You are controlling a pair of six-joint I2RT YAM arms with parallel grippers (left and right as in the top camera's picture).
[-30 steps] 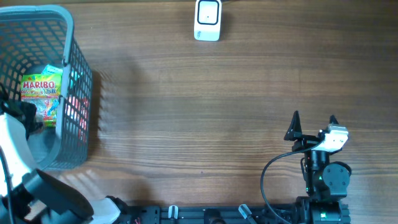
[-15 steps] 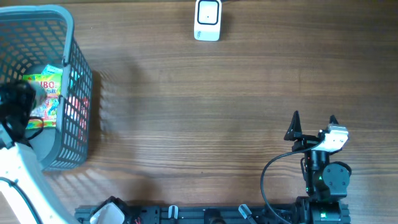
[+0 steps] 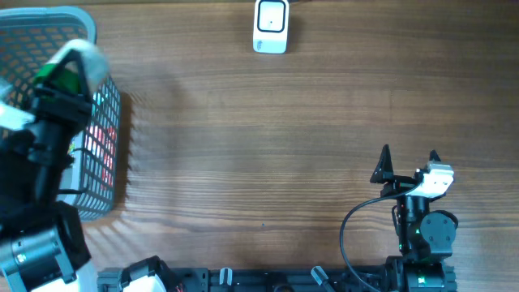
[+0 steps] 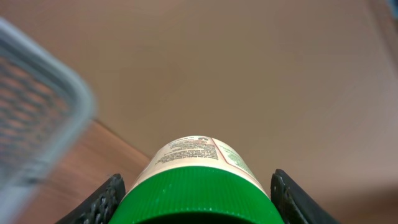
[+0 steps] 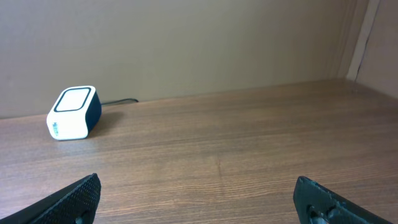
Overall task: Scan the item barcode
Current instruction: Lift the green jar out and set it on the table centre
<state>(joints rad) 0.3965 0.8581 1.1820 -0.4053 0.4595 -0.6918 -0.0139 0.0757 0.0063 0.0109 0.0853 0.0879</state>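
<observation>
A cream bottle [image 4: 198, 154] with a printed label and a ribbed green cap [image 4: 198, 196] fills the bottom of the left wrist view. My left gripper [image 4: 198, 200] is shut on it, one black finger on each side of the cap. From overhead, the bottle [image 3: 84, 57] and my left gripper [image 3: 65, 81] are lifted above the grey basket [image 3: 104, 162] at the far left. The white barcode scanner [image 3: 271, 26] stands at the table's far edge, also seen as the scanner [image 5: 73, 113] in the right wrist view. My right gripper [image 3: 409, 158] rests open and empty at the near right.
The basket's rim [image 4: 43, 112] blurs across the left of the left wrist view. Something red shows through the basket's mesh wall [image 3: 97, 144]. The left arm covers the basket's inside. A cable [image 3: 353, 223] loops beside the right arm's base.
The left arm has risen out of the basket with the bottle in its gripper and now hides the candy bag seen earlier. The right arm has not moved.
</observation>
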